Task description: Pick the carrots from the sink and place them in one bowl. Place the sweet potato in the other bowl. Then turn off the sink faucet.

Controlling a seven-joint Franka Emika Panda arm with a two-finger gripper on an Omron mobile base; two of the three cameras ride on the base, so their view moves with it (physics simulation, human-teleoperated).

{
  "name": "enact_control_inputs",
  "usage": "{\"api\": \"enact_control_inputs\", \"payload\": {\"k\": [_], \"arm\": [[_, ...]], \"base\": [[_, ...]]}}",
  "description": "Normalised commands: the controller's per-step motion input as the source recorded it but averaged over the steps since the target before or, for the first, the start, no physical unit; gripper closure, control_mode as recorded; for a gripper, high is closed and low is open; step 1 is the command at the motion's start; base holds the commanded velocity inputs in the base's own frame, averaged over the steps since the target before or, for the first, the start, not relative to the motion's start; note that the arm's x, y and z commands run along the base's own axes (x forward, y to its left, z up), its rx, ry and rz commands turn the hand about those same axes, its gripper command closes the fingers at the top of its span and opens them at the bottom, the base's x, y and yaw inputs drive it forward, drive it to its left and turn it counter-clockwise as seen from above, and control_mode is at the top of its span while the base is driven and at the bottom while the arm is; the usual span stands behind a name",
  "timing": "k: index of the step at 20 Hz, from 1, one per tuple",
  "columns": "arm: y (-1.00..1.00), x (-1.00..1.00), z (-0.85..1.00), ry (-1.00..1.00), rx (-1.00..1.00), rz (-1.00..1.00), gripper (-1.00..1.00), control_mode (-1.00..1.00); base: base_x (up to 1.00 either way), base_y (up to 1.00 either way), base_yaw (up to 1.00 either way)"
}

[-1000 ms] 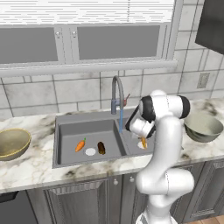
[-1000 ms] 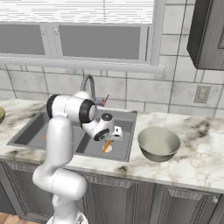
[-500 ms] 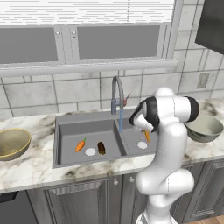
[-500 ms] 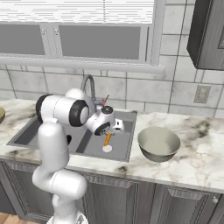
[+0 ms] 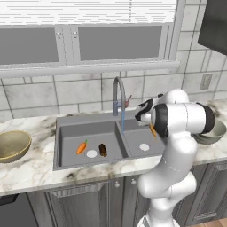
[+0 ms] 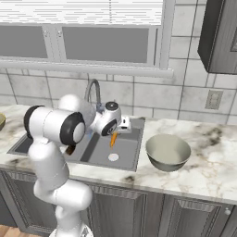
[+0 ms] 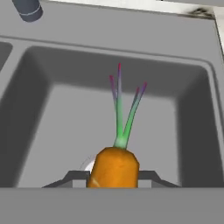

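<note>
My gripper (image 5: 151, 126) is shut on one carrot (image 5: 152, 130), which hangs point down above the right basin of the sink (image 5: 88, 119). In the right base view the same carrot (image 6: 113, 139) hangs over the pale drain, left of the grey bowl (image 6: 167, 151). The hand view has the carrot (image 7: 114, 166) between the fingertips (image 7: 75, 177), green tops pointing away. A second carrot (image 5: 81, 146) and the dark sweet potato (image 5: 103, 150) lie in the left basin. The tan bowl (image 5: 11, 144) stands on the counter at far left. A blue stream falls from the faucet (image 5: 118, 94).
The grey bowl (image 5: 215, 131) is half hidden behind my arm on the right counter. The faucet (image 6: 93, 90) rises just behind my hand. Tiled wall and window run along the back; a wall socket (image 6: 212, 99) sits above the right counter.
The gripper has risen with the carrot, lifting it from low in the right basin to above the rim and a little to the right.
</note>
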Motion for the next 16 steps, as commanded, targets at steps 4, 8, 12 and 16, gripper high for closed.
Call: {"api": "enact_control_inputs", "payload": {"k": [4,8,12,16], "arm": [[-0.05,-0.21,0.61,0.00,0.00,0.00,1.00,-1.00],[-0.10,-0.25,0.55,0.00,0.00,0.00,1.00,-1.00],[-0.16,-0.27,0.47,0.00,0.00,-0.04,1.00,-1.00],[-0.12,-0.19,0.42,0.00,0.00,-0.05,1.00,-1.00]], "base": [[0.00,0.00,0.00],[0.00,0.00,0.00],[0.00,0.00,0.00],[0.00,0.00,0.00]]}}
